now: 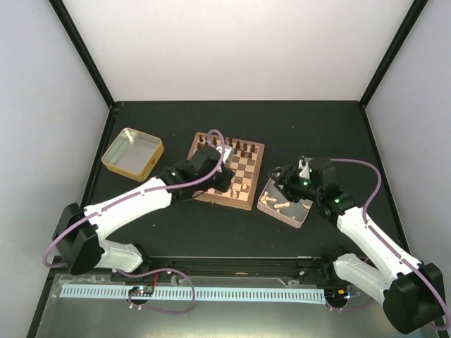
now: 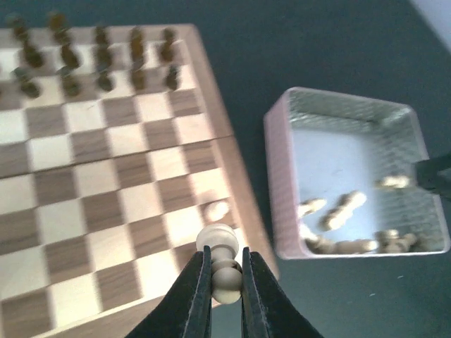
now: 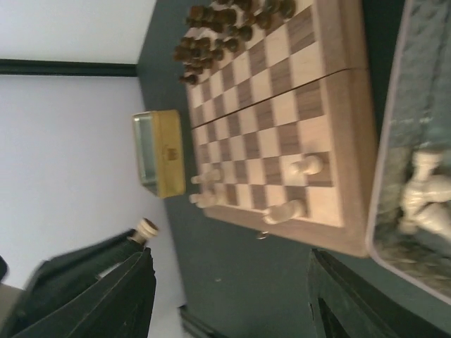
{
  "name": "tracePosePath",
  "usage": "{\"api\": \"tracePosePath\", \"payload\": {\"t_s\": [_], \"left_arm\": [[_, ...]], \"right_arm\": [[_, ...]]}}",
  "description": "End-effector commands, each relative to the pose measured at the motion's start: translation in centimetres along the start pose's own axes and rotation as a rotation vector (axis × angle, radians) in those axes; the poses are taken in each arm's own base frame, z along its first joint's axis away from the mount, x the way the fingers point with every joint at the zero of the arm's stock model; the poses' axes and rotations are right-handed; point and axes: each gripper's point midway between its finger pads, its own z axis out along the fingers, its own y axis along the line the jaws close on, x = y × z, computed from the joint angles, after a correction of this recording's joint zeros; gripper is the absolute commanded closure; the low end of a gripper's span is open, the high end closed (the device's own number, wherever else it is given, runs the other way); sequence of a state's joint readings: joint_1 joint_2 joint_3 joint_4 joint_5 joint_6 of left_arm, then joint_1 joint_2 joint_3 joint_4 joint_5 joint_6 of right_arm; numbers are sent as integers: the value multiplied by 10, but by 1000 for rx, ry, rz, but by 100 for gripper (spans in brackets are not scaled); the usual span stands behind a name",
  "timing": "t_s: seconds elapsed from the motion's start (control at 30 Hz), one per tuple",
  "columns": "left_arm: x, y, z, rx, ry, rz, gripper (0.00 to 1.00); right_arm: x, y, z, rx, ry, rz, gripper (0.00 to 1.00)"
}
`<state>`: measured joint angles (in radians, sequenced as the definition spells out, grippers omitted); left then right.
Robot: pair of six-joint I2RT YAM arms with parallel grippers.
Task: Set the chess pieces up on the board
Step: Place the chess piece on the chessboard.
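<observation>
The board (image 1: 244, 167) lies mid-table, with dark chessmen (image 1: 239, 148) along its far rows. My left gripper (image 1: 230, 182) hovers over the board's near right corner, shut on a light tan pawn (image 2: 225, 280). Another tan piece (image 2: 216, 210) stands on the board (image 2: 106, 204) just ahead of it. A few more tan pieces (image 3: 306, 166) stand along the near rows. My right gripper (image 1: 282, 174) is open and empty above the pink tin (image 1: 299, 215). In the right wrist view it (image 3: 232, 296) faces the board (image 3: 282, 113).
The pink tin (image 2: 282, 190) right of the board holds several loose tan pieces (image 2: 345, 208). A yellow tin (image 1: 127, 169) stands at the far left, also seen in the right wrist view (image 3: 165, 151). White walls enclose the dark table.
</observation>
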<state>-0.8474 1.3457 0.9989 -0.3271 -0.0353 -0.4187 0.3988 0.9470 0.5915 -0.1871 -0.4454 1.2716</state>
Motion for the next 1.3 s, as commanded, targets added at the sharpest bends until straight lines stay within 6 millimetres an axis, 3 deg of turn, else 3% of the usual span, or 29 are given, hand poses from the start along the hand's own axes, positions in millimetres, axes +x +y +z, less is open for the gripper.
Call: {"api": "tracePosePath", "payload": {"t_s": [0.0,0.13,0.3,0.6,0.9,1.27], "left_arm": [[19,35,-13,-41,184,-31,98],[30,40,1,-26,335,-28,98],[45,37,35,-11,504,-36,98],[56,33,75,12,614,-85,96],[56,29,91,18,635,-94,95],[73,44,101,-58,689,-67,91]], "right_arm": [[-14,-24,-8,137,-84,-185,41],[-28,-35,-19,239,-163,-269,40],[-42,-46,-33,353,-235,-347,40],[-44,-62,-37,403,-250,-372,39],[-41,-71,-33,415,-234,-372,39],[-40,-76,-30,425,-221,-373,40]]}}
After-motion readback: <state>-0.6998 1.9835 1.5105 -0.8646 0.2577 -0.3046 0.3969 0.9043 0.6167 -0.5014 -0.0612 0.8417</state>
